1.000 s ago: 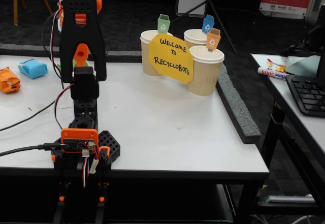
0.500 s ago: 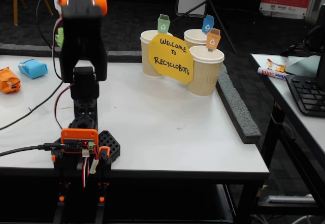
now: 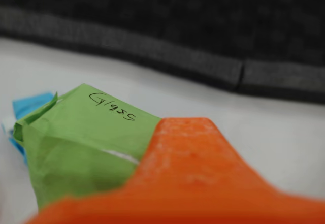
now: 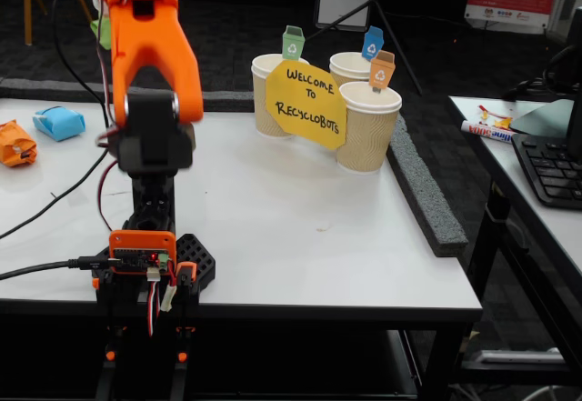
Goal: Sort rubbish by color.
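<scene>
Green wad (image 3: 84, 142) fills the wrist view, crumpled paper with "Glass" handwritten on its upper face, pressed right against a blurred orange finger (image 3: 188, 178) of the jaws (image 3: 127, 173). The jaws are clamped on it, holding it clear of the white surface (image 3: 264, 137). A sliver of blue (image 3: 31, 104) pokes out behind the green at the left edge; what it belongs to is hard to tell from here.

In the fixed view, only a speck of that green wad (image 4: 102, 30) peeks out beside the upper arm, high above the surface (image 4: 300, 237). The orange arm (image 4: 150, 46) is raised up tall over its base (image 4: 150, 255) at the near edge, wires trailing off to the left.

Over on the far left of the surface sits the light blue wad (image 4: 58, 122), and just beside it, at the picture's edge, the orange wad (image 4: 15, 143). Both lie flat and apart from the arm.

Across the surface, toward the back right, three paper cups stand clustered: the left cup (image 4: 265, 101) carries a green bin tag (image 4: 292, 43), the rear cup (image 4: 347, 65) a blue tag (image 4: 372, 44), the front cup (image 4: 368, 128) an orange tag (image 4: 382, 70). A yellow sign (image 4: 306, 103) reading "Welcome to Recyclobots" leans across their fronts. A second desk with a keyboard (image 4: 550, 169) stands to the right.
</scene>
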Available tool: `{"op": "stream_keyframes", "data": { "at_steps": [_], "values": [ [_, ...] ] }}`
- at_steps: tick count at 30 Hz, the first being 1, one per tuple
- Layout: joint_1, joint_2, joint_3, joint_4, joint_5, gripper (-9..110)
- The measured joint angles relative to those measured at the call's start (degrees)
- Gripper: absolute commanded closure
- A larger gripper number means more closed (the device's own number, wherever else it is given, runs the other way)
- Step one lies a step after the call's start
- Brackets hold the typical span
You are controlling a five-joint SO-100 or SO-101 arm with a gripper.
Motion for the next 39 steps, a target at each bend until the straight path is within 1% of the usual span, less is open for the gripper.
{"op": "stream_keyframes", "data": {
  "at_steps": [6, 18, 23, 39],
  "values": [
    [1.7, 4.2, 0.1, 1.9, 0.0, 101],
    [3.1, 4.9, 0.1, 4.7, 0.0, 101],
    [8.3, 4.9, 0.1, 4.7, 0.0, 101],
    [31.6, 4.9, 0.1, 2.5, 0.0, 101]
  ]
}}
